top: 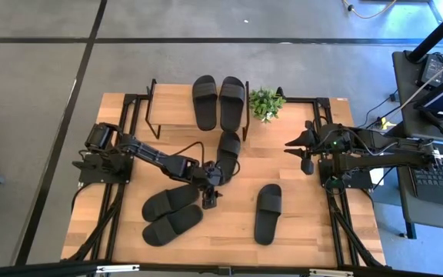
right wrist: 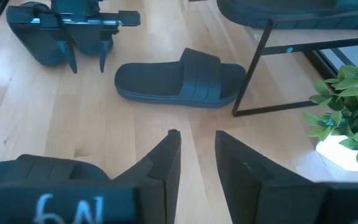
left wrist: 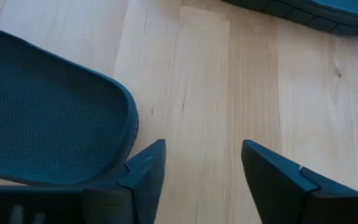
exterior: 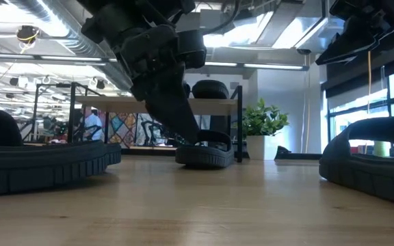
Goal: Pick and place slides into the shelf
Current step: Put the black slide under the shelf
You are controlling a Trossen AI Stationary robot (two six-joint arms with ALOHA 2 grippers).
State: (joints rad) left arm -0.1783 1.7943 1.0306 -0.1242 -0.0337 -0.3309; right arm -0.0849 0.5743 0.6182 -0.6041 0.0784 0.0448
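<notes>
Left hand (top: 210,201) hangs low over the tabletop (top: 298,231) near its middle, fingers apart and gripping nothing, bare wood showing between them. Right hand (top: 308,165) waits at the right side, raised, its fingers parted by a narrow gap and empty. On the shelf (top: 168,115) at the back stand two slides (top: 219,100) side by side. One slide (top: 228,152) lies just in front of the shelf, beside the left hand. Two more (top: 171,214) lie together front left, and a single one (top: 268,213) front right. A small potted plant (top: 267,104) sits beside the shelf.
</notes>
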